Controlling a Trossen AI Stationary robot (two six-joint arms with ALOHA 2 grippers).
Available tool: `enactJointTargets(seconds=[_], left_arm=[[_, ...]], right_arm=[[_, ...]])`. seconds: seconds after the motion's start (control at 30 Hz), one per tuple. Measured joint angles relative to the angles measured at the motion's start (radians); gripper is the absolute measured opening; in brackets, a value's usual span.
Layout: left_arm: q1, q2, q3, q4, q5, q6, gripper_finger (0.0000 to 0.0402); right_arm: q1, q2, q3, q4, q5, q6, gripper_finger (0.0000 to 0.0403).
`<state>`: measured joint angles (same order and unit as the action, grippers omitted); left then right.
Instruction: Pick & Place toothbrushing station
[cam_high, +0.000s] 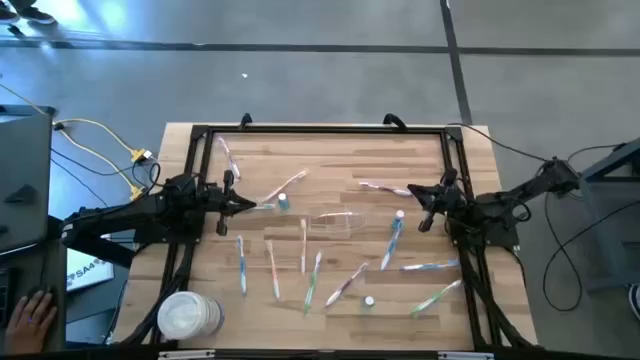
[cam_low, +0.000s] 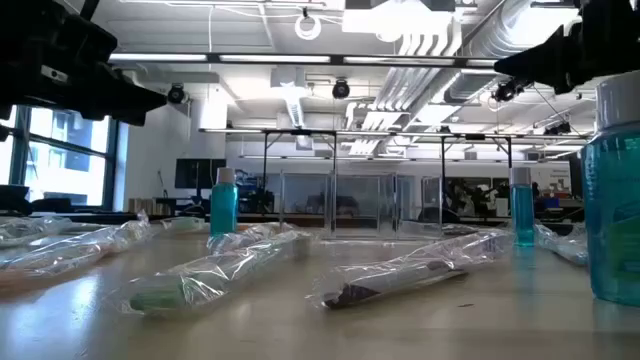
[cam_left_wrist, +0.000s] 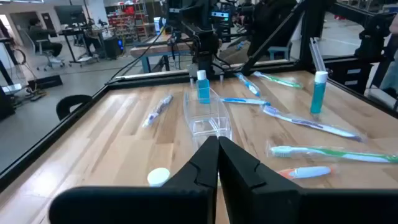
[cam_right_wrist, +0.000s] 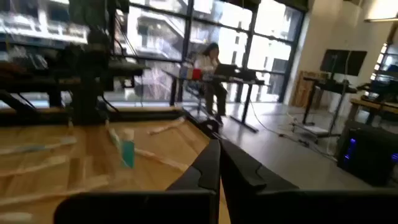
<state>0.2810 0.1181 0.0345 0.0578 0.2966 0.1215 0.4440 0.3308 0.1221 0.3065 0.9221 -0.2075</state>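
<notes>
Seen from above, wrapped toothbrushes (cam_high: 312, 279) lie scattered across the near half of the wooden tabletop (cam_high: 330, 160), with a small capped tube (cam_high: 369, 300) among them. Mid-table sits the transparent container (cam_high: 336, 222), empty. The left hand (cam_high: 243, 204) and right hand (cam_high: 413, 192) hover on either side of it, each clenched and grasping nothing. More toothbrushes (cam_high: 228, 155) lie farther back.
</notes>
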Motion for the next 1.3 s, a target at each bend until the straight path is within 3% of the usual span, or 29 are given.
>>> enactJointTargets(seconds=[0.23, 0.33, 0.5, 0.7, 0.97, 1.13, 1.3], left_arm=[[0.0, 0.0, 0.0, 0.0, 0.0, -0.075, 0.0008], [0.0, 0.0, 0.0, 0.0, 0.004, -0.108, 0.0008], [0.0, 0.0, 0.0, 0.0, 0.036, -0.112, 0.0008], [0.0, 0.0, 0.0, 0.002, 0.054, -0.16, 0.0008], [0.0, 0.0, 0.0, 0.005, 0.043, -0.179, 0.0008], [0.0, 0.0, 0.0, 0.007, 0.039, -0.188, 0.0029], [0.0, 0.0, 0.0, 0.021, 0.014, -0.231, 0.0096]], right_arm=[[0.063, 0.132, 0.182, -0.19, 0.087, 0.121, 0.0019], [0.091, 0.2, 0.249, -0.275, 0.132, 0.229, 0.0057], [0.122, 0.309, 0.34, -0.4, 0.139, 0.411, 0.0155], [0.13, 0.394, 0.474, -0.723, -0.013, 0.744, 0.0245], [0.091, 0.502, 0.614, -1.118, -0.189, 1.114, 0.0248], [-0.012, 0.563, 0.616, -1.203, -0.321, 1.182, 0.0251], [-0.131, 0.614, 0.616, -1.206, -0.411, 1.161, 0.0259]])
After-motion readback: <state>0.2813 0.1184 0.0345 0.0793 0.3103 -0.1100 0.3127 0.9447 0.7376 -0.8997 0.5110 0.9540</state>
